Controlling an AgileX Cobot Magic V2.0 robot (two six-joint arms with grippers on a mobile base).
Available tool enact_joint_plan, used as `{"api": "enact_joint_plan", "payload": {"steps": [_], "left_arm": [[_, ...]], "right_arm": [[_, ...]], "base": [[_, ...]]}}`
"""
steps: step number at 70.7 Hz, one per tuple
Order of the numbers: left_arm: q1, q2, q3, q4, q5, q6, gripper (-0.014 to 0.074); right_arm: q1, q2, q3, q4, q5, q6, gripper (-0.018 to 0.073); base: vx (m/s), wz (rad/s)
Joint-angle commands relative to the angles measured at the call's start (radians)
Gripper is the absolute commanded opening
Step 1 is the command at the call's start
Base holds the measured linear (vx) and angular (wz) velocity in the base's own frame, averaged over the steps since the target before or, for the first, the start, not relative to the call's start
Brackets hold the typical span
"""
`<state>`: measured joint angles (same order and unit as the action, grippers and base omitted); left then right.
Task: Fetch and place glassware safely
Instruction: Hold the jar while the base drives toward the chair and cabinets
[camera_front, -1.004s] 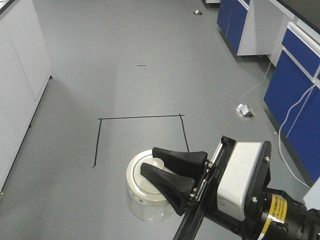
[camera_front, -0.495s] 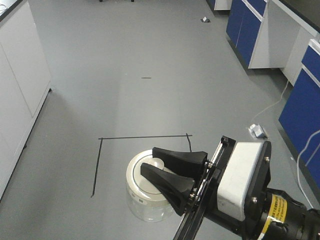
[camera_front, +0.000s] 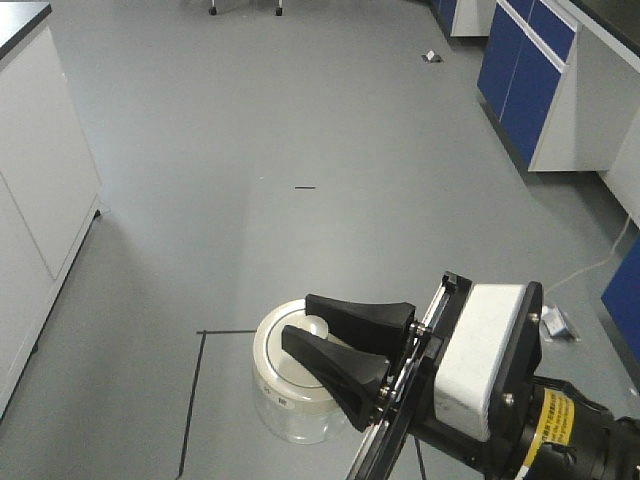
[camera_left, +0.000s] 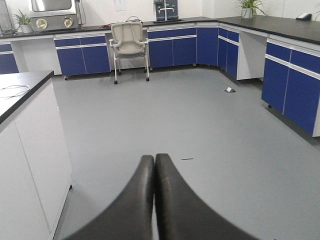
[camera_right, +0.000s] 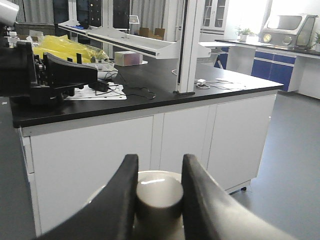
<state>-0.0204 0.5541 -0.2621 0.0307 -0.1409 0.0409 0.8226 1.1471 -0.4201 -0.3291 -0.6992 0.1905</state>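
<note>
Mid-carry, by the look of it; gripping the glass jar (camera_front: 292, 415) by the knob (camera_right: 159, 196) of its cream-white lid (camera_front: 272, 362) with the right gripper (camera_front: 298, 320) — clamped on either side of that knob, plainly so from the right wrist. Held low and near-centre in the front view, seemingly clear of the grey floor (camera_front: 300, 120), just right of a black tape line (camera_front: 188, 420); no tabletop beneath. Nothing in the left gripper (camera_left: 154, 159) — pressed closed, tip against tip, pointing at far blue cabinets (camera_left: 175, 50). Next, probably: travelling steadily to a drop-off not visible here; keeping the jar upright, avoiding jolts; held by lid alone, so risking the body slipping free; lowering gently before letting go.
</note>
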Motion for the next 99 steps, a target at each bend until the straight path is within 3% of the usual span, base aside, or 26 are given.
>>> {"api": "enact_joint_plan", "payload": {"steps": [1,99], "left_arm": [[-0.005,-0.001,-0.027,-0.007,-0.071,-0.009,-0.0007],[-0.005,-0.001,-0.027,-0.007,-0.071,-0.009,-0.0007]], "right_arm": [[-0.001,-0.019,-0.03,0.011,-0.1,-0.003,-0.0001],[-0.001,-0.019,-0.03,0.011,-0.099,-0.003,-0.0001]], "base": [[0.43,0.05],[0.49,0.02]]}}
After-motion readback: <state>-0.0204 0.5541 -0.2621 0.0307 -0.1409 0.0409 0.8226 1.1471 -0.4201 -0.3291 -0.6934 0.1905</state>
